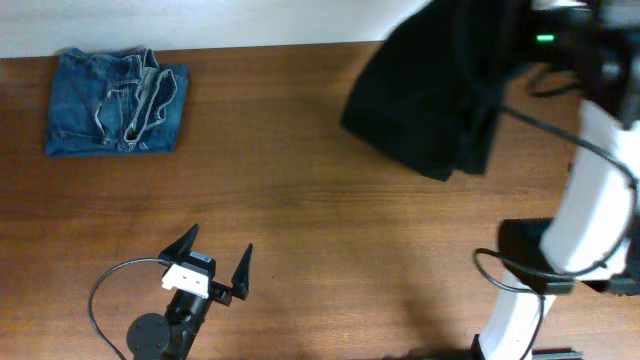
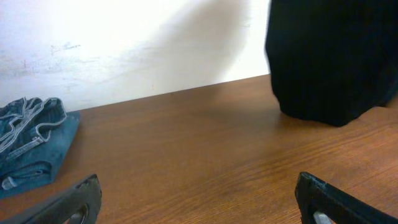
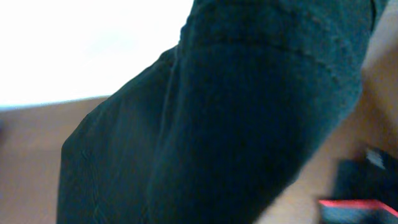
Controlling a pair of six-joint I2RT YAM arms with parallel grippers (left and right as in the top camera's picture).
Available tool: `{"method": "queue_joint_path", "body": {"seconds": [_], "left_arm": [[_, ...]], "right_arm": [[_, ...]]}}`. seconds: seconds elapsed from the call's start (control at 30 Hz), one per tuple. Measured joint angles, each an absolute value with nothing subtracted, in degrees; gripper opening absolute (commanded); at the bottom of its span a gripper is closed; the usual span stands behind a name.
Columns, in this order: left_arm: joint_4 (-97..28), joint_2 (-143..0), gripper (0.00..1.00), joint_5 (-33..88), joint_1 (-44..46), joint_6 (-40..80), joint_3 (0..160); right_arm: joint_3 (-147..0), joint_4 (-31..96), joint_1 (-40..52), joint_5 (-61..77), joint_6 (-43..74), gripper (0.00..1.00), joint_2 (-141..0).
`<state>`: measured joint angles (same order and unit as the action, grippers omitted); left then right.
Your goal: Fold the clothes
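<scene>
The black trousers [image 1: 430,100] hang bunched from my raised right arm at the table's far right, with their lower edge on the wood. They fill the right wrist view [image 3: 236,124] and hide my right fingers there. In the left wrist view they hang at the upper right [image 2: 329,62]. My left gripper [image 1: 215,262] is open and empty near the front left, low over bare wood [image 2: 199,186]. Folded faded blue jeans [image 1: 115,105] lie at the far left, also visible in the left wrist view [image 2: 31,140].
A dark garment with a reddish band [image 3: 351,204] shows at the lower right of the right wrist view. My right arm's white link [image 1: 590,190] stands at the right edge. A black cable [image 1: 100,300] loops beside my left arm. A white wall runs along the table's far edge.
</scene>
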<state>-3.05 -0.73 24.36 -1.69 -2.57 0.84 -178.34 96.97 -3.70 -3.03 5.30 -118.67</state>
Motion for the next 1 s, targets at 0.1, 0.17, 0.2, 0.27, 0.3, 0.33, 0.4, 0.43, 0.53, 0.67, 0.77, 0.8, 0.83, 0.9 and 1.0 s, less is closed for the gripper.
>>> {"method": "queue_joint_path", "body": {"seconds": [0.1,0.17,0.2,0.27,0.3,0.33,0.4,0.43,0.53,0.67,0.77,0.8,0.83,0.9,1.0], "left_arm": [[-3.0,-0.7,0.99,24.5,-1.7,-2.6,0.8],[-3.0,-0.7,0.99,24.7,-1.7,-2.6,0.8],[-3.0,-0.7,0.99,24.7,-1.7,-2.6,0.8],[-3.0,-0.7,0.99,24.7,-1.7,-2.6,0.8],[-3.0,-0.7,0.99,24.7,-1.7,-2.6,0.8],[-3.0,-0.7,0.99,24.7,-1.7,-2.6,0.8],[-3.0,-0.7,0.99,24.7,-1.7,-2.6,0.8],[-3.0,-0.7,0.99,24.7,-1.7,-2.6,0.8],[-3.0,-0.7,0.99,24.7,-1.7,-2.6,0.8],[-3.0,-0.7,0.99,24.7,-1.7,-2.6,0.8],[-3.0,-0.7,0.99,24.7,-1.7,-2.6,0.8],[-3.0,-0.7,0.99,24.7,-1.7,-2.6,0.8],[-3.0,-0.7,0.99,24.7,-1.7,-2.6,0.8],[-3.0,-0.7,0.99,24.7,-1.7,-2.6,0.8],[-3.0,-0.7,0.99,24.7,-1.7,-2.6,0.8]], "right_arm": [[-178.3,97.0,-9.8,-4.1,6.0,0.04,-116.3],[-178.3,97.0,-13.3,-4.9,6.2,0.04,-114.4],[-178.3,97.0,-14.7,-5.1,6.2,0.04,-113.5],[-178.4,97.0,-16.3,-5.4,6.3,0.04,-112.2],[-178.4,97.0,-16.8,-5.4,6.2,0.04,-111.8],[-178.4,97.0,-17.5,-5.6,6.2,0.04,-111.2],[-178.7,97.0,-18.2,-5.6,6.3,0.04,-110.8],[-178.7,97.0,-18.3,-5.6,6.3,0.04,-110.8],[-178.7,97.0,-18.3,-5.2,6.5,0.04,-110.8],[-178.7,97.0,-18.3,-1.9,7.2,0.04,-110.8],[-178.2,97.0,-16.3,0.9,7.3,0.04,-110.8],[-177.9,97.0,-15.4,1.2,7.4,0.04,-110.8],[-177.1,97.0,-13.5,1.6,7.4,0.04,-110.8],[-175.5,96.9,-10.2,1.8,7.4,0.04,-110.8],[-172.3,96.7,-4.2,0.9,7.3,0.04,-111.1]]}}
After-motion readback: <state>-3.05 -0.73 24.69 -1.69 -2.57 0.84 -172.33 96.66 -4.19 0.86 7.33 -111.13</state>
